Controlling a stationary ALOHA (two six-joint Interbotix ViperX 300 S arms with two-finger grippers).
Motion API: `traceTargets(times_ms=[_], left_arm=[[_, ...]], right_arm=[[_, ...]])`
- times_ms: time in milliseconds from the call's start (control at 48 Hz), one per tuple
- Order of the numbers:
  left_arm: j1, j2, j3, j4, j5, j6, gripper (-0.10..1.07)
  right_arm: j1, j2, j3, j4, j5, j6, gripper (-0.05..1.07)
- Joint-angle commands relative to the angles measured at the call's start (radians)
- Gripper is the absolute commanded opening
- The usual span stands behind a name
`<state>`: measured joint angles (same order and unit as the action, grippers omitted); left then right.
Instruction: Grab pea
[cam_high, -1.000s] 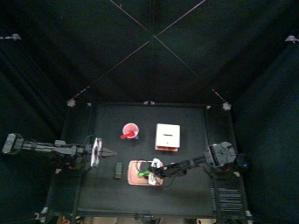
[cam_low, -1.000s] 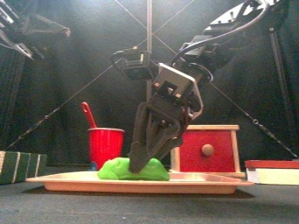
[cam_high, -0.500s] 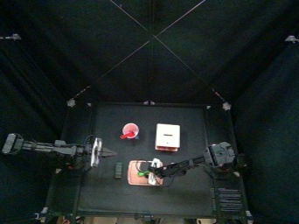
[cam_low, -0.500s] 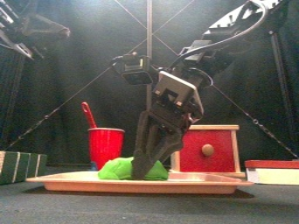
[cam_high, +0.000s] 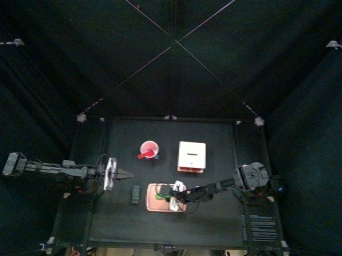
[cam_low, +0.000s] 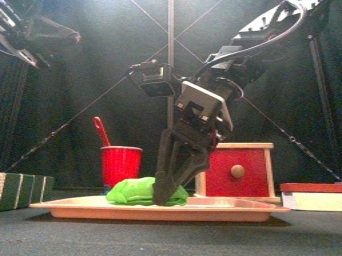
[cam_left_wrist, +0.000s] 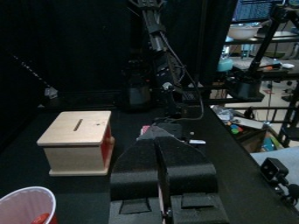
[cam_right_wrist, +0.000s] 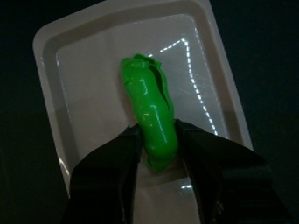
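One green pea pod (cam_right_wrist: 151, 103) lies lengthwise in a pale tray (cam_right_wrist: 70, 52) at the table's front. Right gripper (cam_right_wrist: 158, 157): jaws apart, straddling the pod's near end, one each side; contact cannot be told. Left gripper (cam_left_wrist: 162, 162): jaws together, empty, held above table's left. Red cup (cam_low: 120, 165), white-topped box (cam_left_wrist: 77, 131) stand behind.

pea (cam_right_wrist: 152, 109) | look: bright green, glossy, long pod shape | pose: flat, lengthwise along tray (cam_right_wrist: 82, 52) | place: on pale tray, near its middle | contact: one end between the right gripper (cam_right_wrist: 158, 153) jaws
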<state>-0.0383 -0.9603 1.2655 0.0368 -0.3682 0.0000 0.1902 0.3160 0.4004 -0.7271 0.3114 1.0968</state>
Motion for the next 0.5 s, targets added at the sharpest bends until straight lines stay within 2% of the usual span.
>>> traceTargets(times_ms=[0,188,479], left_arm=[[0.002,0.006,-0.014,0.002,-0.011,0.0,-0.03],[0.002,0.006,-0.014,0.0,-0.011,0.0,-0.03],[0.002,0.006,-0.014,0.002,-0.011,0.0,-0.03]], right_arm=[[-0.003,-0.067,-0.017,0.0,0.0,-0.003,0.73],[0.002,-0.104,-0.014,-0.005,0.0,-0.005,0.73],[0.002,-0.104,-0.005,-0.005,0.0,0.0,0.73]])
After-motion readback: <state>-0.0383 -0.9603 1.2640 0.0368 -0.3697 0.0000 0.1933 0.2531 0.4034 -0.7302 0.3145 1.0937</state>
